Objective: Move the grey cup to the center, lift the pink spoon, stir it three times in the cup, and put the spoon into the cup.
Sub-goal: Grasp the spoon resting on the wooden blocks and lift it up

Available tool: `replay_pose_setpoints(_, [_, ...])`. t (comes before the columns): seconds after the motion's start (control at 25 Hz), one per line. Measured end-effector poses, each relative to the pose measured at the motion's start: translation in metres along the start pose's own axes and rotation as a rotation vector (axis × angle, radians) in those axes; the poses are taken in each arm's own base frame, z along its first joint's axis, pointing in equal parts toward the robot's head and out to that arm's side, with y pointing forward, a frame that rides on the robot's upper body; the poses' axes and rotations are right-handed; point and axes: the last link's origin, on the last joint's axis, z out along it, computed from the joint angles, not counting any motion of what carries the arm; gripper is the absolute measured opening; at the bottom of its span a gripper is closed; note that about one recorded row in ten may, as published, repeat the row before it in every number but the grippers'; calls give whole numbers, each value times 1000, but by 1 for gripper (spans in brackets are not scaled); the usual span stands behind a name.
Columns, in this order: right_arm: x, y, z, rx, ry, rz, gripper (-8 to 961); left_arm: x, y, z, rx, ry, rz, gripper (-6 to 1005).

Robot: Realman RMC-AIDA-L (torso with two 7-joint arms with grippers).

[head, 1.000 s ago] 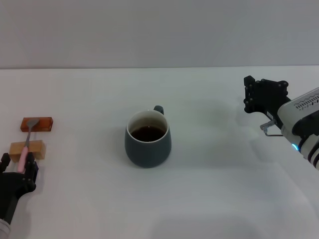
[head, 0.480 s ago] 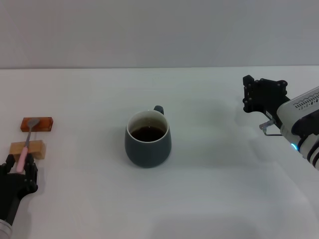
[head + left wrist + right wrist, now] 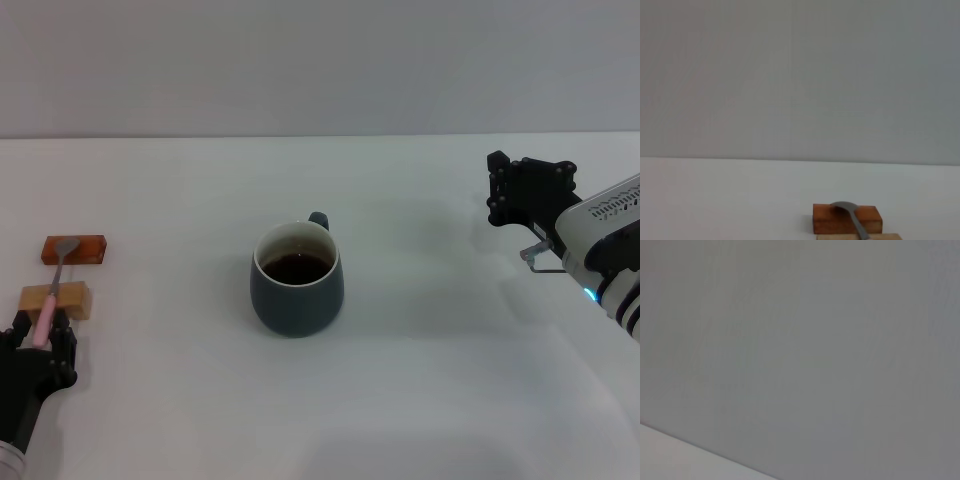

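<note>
The grey cup (image 3: 297, 285) stands upright at the table's middle with dark liquid inside and its handle turned to the far side. The pink spoon (image 3: 48, 305) lies across two small blocks at the far left, its metal bowl (image 3: 846, 206) resting on the orange-brown block (image 3: 74, 249). My left gripper (image 3: 38, 330) is at the near left, open, with its fingers on either side of the end of the spoon's pink handle. My right gripper (image 3: 530, 190) hangs shut and empty above the table at the right, well away from the cup.
A tan block (image 3: 56, 298) supports the spoon's handle, with the orange-brown block (image 3: 847, 219) just beyond it. The white table (image 3: 440, 380) runs back to a plain grey wall. The right wrist view shows only wall and a strip of table.
The left gripper has shifted very slightly toward the table's front edge at the spoon's handle. The cup, the spoon and the right arm have stayed still.
</note>
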Motion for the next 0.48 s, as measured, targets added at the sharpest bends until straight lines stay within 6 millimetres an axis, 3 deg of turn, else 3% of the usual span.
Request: replay_pose_setpoints(0.48, [1, 2, 0, -11, 2, -8, 5, 1, 4, -1, -10, 6, -10, 404])
